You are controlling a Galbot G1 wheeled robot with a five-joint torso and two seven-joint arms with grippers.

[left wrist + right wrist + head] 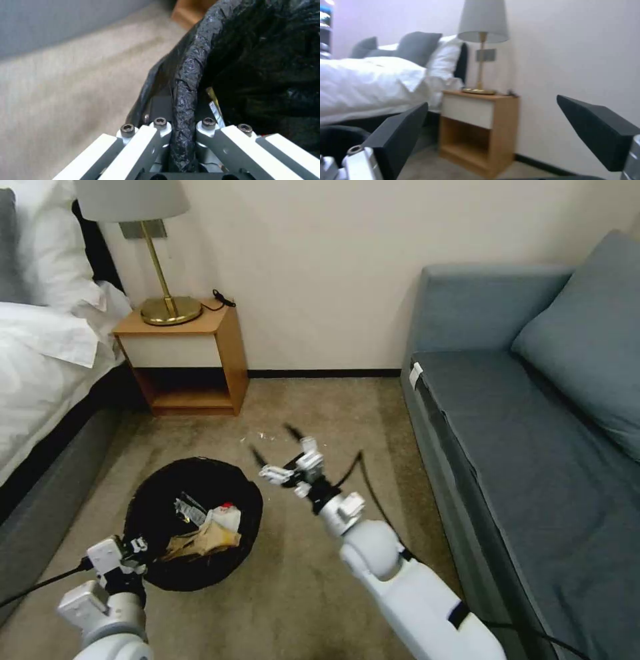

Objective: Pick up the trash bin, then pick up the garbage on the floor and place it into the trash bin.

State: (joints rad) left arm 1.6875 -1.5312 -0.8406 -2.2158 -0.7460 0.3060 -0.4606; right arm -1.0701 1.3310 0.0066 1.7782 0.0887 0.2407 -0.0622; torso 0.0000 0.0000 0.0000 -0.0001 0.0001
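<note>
1. Bin (193,523) sits at about 8 o'clock in the head view, on the carpet (300,580), black bag folded over its rim.
2. Left gripper (143,550) at the bin's 7 o'clock edge, fingers clamped on the bagged rim (185,100): one inside, one outside.
3. Garbage in the bin: crumpled tan paper (200,543), red-and-white packet (227,513), some clear plastic (189,509) beside them.
4. Right gripper (273,443) just past the bin's 2 o'clock side, above the carpet, fingers (400,132) spread wide, nothing held.
5. Small scraps (263,435) on the carpet near the right gripper tips; can't tell what they are.
6. Sofa (533,433) at 3 o'clock.
7. Nightstand (183,357) with lamp (150,247) at 11 o'clock against the wall, bed (47,353) at 10 o'clock.
</note>
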